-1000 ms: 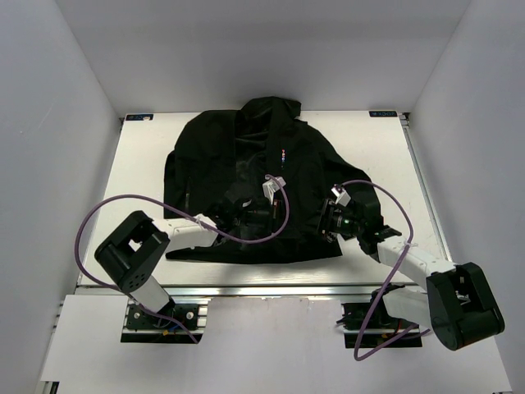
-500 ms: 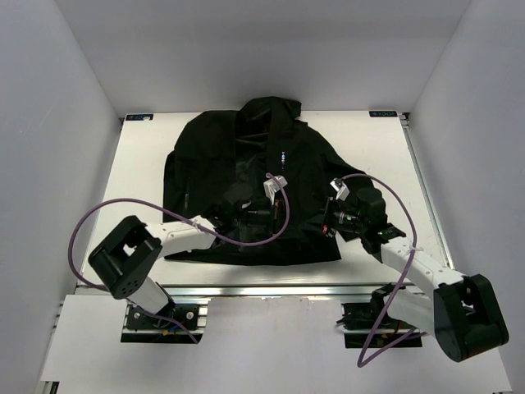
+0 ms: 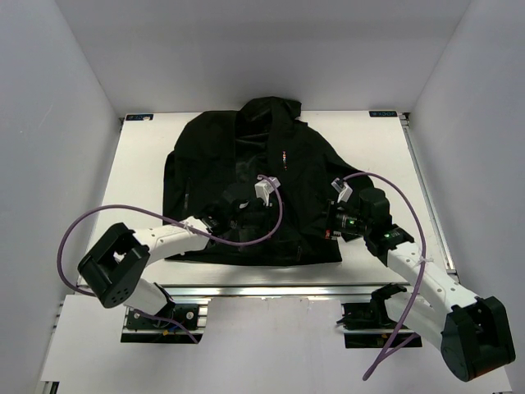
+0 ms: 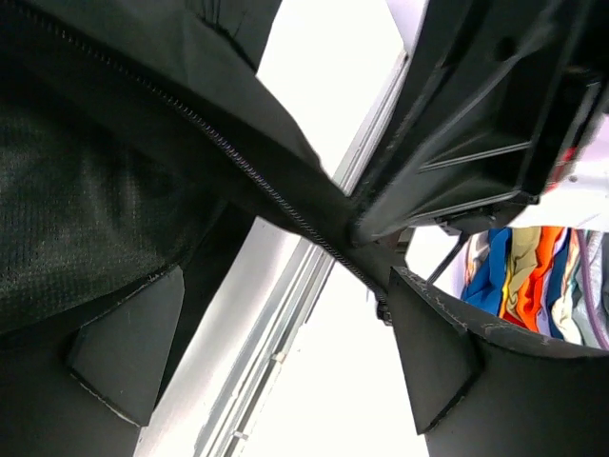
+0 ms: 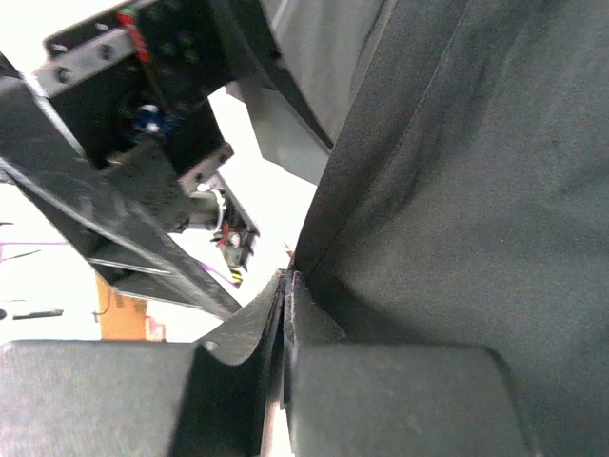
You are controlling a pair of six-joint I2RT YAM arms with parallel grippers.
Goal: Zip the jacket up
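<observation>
Jacket (image 3: 246, 156) lies flat on the table (image 3: 139, 164), mid frame in the top view, hood toward the top edge, front not yet zipped as far as I can see. The left hand (image 3: 242, 209) sits over the lower centre of the jacket. In its wrist view the left hand (image 4: 285, 286) has its fingers spread wide, gripping nothing, and the zipper teeth (image 4: 238, 157) run diagonally from upper left down through the gap. The right hand (image 3: 330, 222) is at the lower right hem. Its wrist view shows the right hand (image 5: 285, 286) clamped flat on a fold of black fabric (image 5: 457, 190). Step in hand, by my read: get both zipper ends lined up at the hem so the pin can seat. To do it well, the right hand should hold its pinch taut and low so the hem does not bunch. The left hand should close on the tape just beside the teeth, not on the mesh lining. Slider and pin are possibly hidden in the dark cloth and I can't tell where they sit, so find them before pulling. Pull along the teeth, not sideways.
</observation>
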